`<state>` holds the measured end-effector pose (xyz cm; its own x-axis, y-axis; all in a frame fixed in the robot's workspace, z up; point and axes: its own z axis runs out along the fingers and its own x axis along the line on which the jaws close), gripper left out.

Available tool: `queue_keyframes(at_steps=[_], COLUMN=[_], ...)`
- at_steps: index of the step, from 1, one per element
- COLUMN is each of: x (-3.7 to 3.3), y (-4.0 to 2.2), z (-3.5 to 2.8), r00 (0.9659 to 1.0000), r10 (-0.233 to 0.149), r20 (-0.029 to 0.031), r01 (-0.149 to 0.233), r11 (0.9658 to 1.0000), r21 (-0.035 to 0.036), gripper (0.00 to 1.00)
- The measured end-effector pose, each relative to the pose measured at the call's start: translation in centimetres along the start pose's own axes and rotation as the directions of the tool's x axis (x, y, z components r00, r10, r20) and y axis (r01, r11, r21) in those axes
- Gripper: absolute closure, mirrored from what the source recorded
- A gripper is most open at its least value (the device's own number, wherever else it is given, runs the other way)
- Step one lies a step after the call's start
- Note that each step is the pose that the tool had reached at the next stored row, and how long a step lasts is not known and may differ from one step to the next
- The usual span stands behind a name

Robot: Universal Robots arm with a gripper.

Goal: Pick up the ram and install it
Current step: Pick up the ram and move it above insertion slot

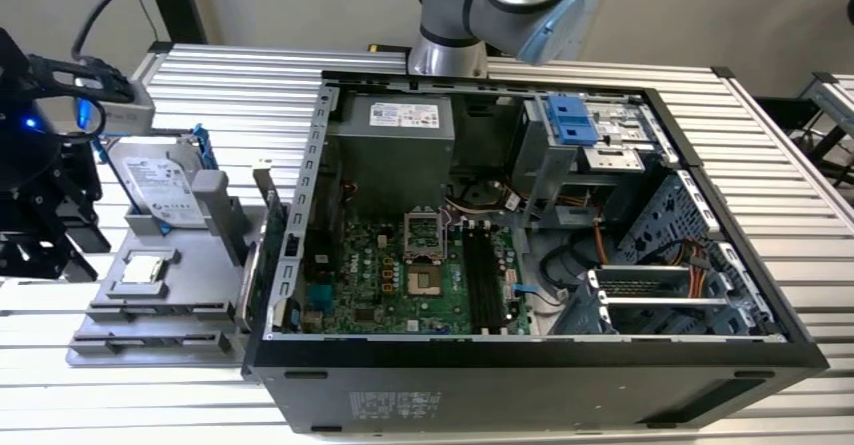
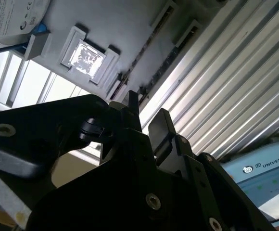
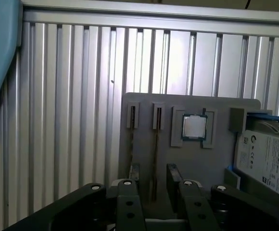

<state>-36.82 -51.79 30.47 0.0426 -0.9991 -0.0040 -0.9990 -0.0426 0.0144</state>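
Gripper (image 3: 154,171) was well above the grey holder (image 3: 216,159) in the first wrist view. Fingers (image 3: 134,175) were apart, still short of the ram (image 3: 156,144); we saw a gap between them, so nothing was clamped. The ram stood on edge in one of the holder's two narrow slots, running lengthwise away.

Just beside that slot, a square recess in the holder held the processor chip (image 3: 194,126), lying flat. Past the chip, at the holder's end, the hard drive (image 3: 269,161) stood on edge in its blue frame, label side showing. The holder rested on the ribbed aluminium tabletop (image 3: 72,96).

In the exterior view the open computer case (image 1: 534,353) lay on the same tabletop, just beside the holder, on the exterior view's right of it. Inside the case we saw:
- the green motherboard (image 1: 387,275) on the floor
- black memory slots (image 1: 483,285) near the middle
- a grey power supply (image 1: 400,125) at the back wall
- a drive cage with a blue bracket (image 1: 571,120) in the far corner, with cables running between

The arm base (image 1: 454,25) stood behind the case.
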Motion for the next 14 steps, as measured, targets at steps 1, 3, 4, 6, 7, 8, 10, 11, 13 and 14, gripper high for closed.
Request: queue_keyframes(at_steps=[1,3,4,6,7,8,10,11,13,14], x=[0.00,0.00,0.00,0.00,0.00,0.00,0.00,0.00,0.00,0.00], y=[0.00,-0.01,-0.01,-0.01,-0.01,-0.01,-0.01,-0.01,-0.01,-0.01], z=[0.11,0.27,0.37,0.69,0.88,1.05,1.42,1.59,1.87,2.01], r00=[1.0000,1.0000,1.0000,1.0000,1.0000,1.0000,1.0000,1.0000,0.9999,0.9999], r10=[0.000,0.000,0.000,0.000,0.000,0.000,0.002,0.004,0.007,0.008], r20=[-0.0006,-0.0006,-0.0007,-0.0018,-0.0028,-0.0040,-0.0063,-0.0073,-0.0090,-0.0099], r01=[0.000,0.000,0.000,0.000,0.000,0.000,-0.002,-0.004,-0.007,-0.008], r11=[1.0000,1.0000,1.0000,1.0000,1.0000,1.0000,1.0000,1.0000,1.0000,1.0000], r21=[0.0000,0.0006,0.0007,0.0009,0.0008,0.0007,0.0006,0.0006,0.0005,0.0004], gripper=[0.00,0.00,0.00,0.00,0.00,0.00,0.00,0.00,0.00,0.00])
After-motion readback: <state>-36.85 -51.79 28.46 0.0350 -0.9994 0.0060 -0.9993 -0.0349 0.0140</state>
